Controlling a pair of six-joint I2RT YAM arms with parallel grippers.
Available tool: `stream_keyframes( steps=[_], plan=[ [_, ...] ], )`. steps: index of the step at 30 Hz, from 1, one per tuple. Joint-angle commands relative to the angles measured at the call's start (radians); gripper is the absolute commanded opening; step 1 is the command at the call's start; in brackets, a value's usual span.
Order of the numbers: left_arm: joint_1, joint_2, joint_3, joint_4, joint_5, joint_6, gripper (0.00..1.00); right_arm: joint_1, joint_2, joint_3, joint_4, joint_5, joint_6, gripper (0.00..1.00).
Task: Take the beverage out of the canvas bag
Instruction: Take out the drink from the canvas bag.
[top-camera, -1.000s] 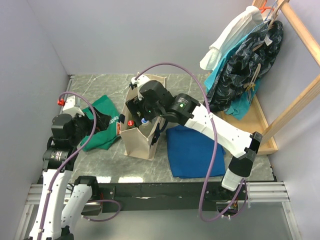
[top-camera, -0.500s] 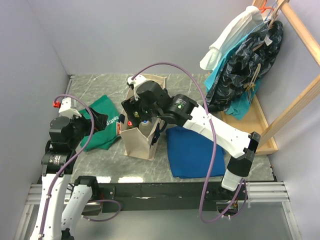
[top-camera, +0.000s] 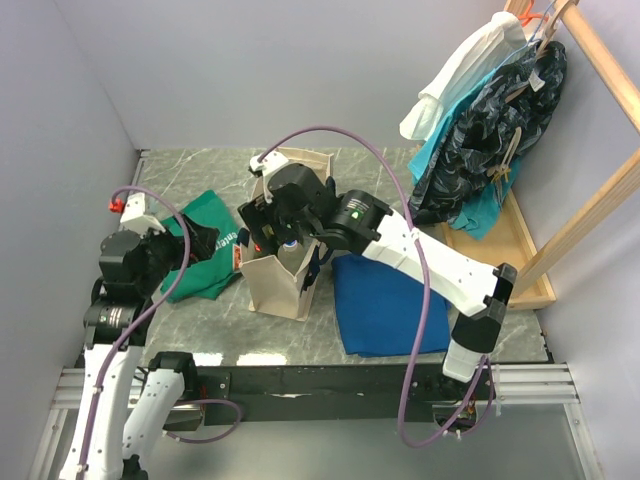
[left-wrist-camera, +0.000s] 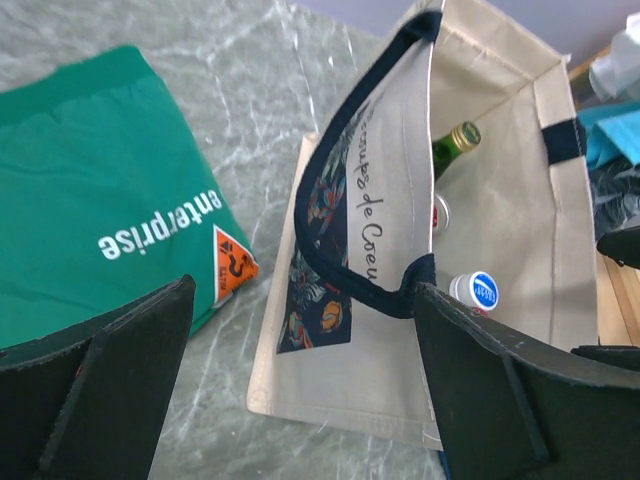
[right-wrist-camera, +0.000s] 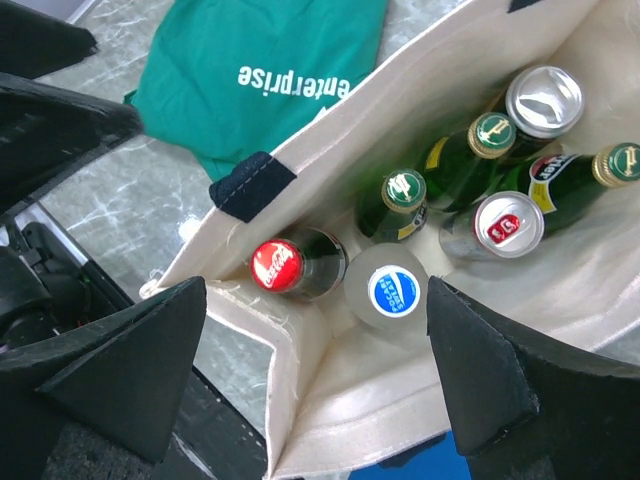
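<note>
The cream canvas bag (top-camera: 283, 280) with navy handles stands upright in the middle of the table. Inside it are several beverages: a red-capped cola bottle (right-wrist-camera: 277, 265), a blue-capped clear bottle (right-wrist-camera: 393, 290), green glass bottles (right-wrist-camera: 405, 190) and cans (right-wrist-camera: 507, 222). My right gripper (right-wrist-camera: 316, 290) hovers open just above the bag's mouth, its fingers straddling the cola bottle and the blue-capped bottle without touching either. To the left of the bag my left gripper (left-wrist-camera: 302, 300) is open and empty, facing the bag's side and its navy handle (left-wrist-camera: 360, 270).
A green cloth with white lettering (top-camera: 205, 250) lies left of the bag under the left arm. A folded blue cloth (top-camera: 385, 300) lies to its right. Clothes hang on a wooden rack (top-camera: 500, 120) at the far right. Grey walls close in the left and back.
My right gripper has shifted slightly left over the bag's mouth and its jaws have spread a little wider. The left arm has barely moved.
</note>
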Motion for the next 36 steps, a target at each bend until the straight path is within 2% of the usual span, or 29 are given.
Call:
stream_keyframes(
  steps=[1,5,27,36],
  plan=[
    [-0.002,0.027,-0.007,0.031,0.079,0.027,0.96,0.011,0.044,0.077,-0.023,-0.018,-0.02,0.96],
    [-0.002,0.052,-0.019,0.03,0.098,0.028,0.96,0.02,0.092,0.121,-0.06,0.005,-0.02,0.96],
    [-0.002,0.037,-0.03,0.045,0.096,0.021,0.96,0.023,0.047,0.064,-0.035,0.01,-0.005,0.97],
    [-0.002,0.021,-0.039,0.044,0.092,0.014,0.96,0.029,0.079,0.085,-0.07,0.011,-0.003,0.93]
  ],
)
